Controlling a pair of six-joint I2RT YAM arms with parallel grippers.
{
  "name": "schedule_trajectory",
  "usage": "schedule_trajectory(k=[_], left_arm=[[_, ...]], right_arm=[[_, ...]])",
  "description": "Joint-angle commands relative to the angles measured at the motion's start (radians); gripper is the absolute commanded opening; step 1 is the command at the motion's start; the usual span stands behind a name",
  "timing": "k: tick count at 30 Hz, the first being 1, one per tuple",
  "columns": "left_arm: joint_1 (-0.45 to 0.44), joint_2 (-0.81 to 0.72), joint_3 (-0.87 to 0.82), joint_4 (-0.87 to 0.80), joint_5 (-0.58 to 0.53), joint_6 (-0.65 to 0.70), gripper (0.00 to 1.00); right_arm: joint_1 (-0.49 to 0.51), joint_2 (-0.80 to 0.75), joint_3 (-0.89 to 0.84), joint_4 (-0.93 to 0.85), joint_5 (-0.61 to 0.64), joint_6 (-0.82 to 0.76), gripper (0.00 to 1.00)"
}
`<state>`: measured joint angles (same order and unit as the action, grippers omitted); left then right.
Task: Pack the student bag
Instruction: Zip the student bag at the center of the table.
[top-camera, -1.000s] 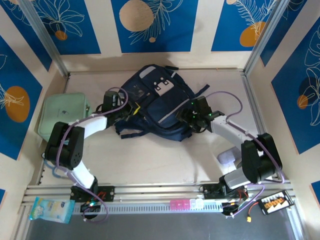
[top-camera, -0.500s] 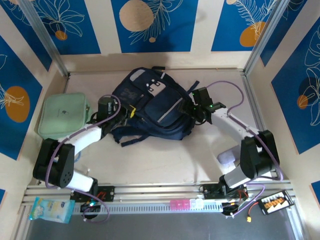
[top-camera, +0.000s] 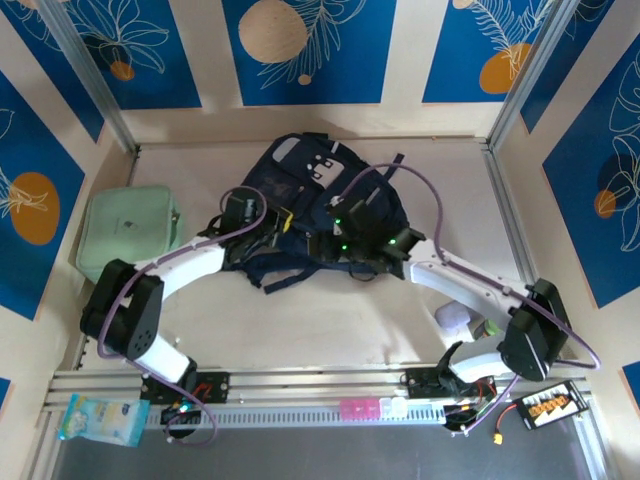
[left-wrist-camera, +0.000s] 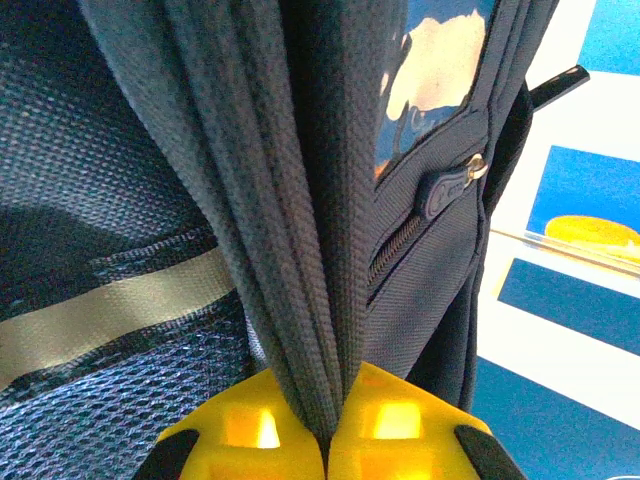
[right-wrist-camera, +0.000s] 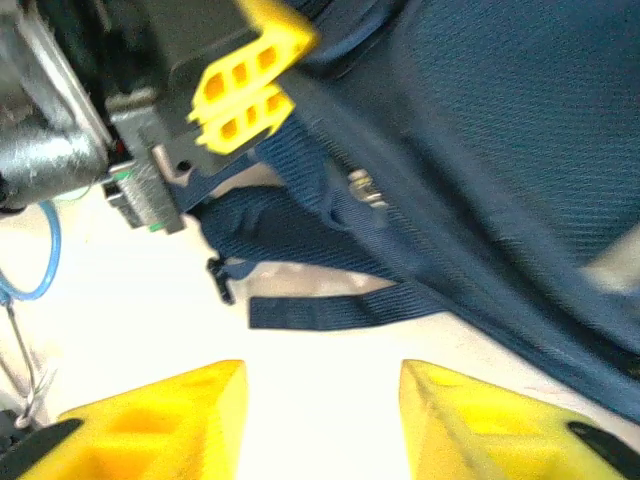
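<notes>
The student bag, navy with a white buckle patch, lies at the back middle of the table. My left gripper is at the bag's left side, shut on a thick fold of its navy fabric; the yellow fingertips pinch it tight, beside a zip pull. My right gripper hovers over the bag's near edge. Its jaws stand open above bare table, nothing between them. Just beyond them lies a loose navy strap, with the bag's body behind. The left gripper's fingers show at upper left.
A pale mint-green zip case lies at the left wall. A small white object sits near the right arm's base. A snack packet and a pink item lie on the front rail. Walls enclose the table.
The right arm has swung left from the bag's right side to its near edge, and its jaws have narrowed. The bag shifted and turned. The left gripper kept its hold.
</notes>
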<state>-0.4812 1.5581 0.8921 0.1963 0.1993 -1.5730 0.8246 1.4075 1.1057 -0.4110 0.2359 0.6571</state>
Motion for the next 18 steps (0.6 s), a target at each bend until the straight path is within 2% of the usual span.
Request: schedule_trajectory(k=[1,8,14,18], left_arm=[[-0.026,0.004,0.046,0.044,0.030,-0.027,0.00],[-0.029,-0.029,0.039,0.031,0.028,-0.037,0.00],[-0.031,-0.047,0.045,0.023,0.042,-0.031,0.00],[-0.031,-0.034,0.056,0.037,0.071,-0.034,0.00]], right_arm=[[0.001,0.062,-0.016,0.076,-0.040,-0.015,0.35],[-0.085,0.167,-0.006,0.158,0.028,-0.133,0.26],[-0.151,0.181,-0.015,0.192,0.108,-0.171,0.25],[-0.176,0.221,-0.004,0.222,0.092,-0.199,0.25]])
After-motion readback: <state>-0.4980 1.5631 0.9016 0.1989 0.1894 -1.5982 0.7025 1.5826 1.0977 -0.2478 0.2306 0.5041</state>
